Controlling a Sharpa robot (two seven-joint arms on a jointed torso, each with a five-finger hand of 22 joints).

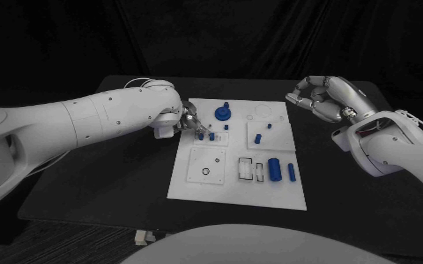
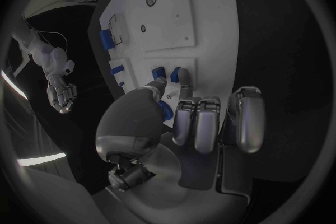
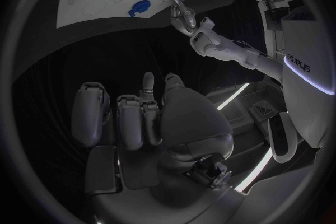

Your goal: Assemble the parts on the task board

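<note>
Two blue cylinders lie near the task board's near right corner. Farther back, the left hand is just above a small blue peg at the board's left edge. Beyond the board's far right corner, the right hand hovers with fingers curled on nothing.

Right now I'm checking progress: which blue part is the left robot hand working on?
The small blue peg at the task board's left edge, right at the left robot hand's fingertips; the other blue parts sit farther right.
</note>
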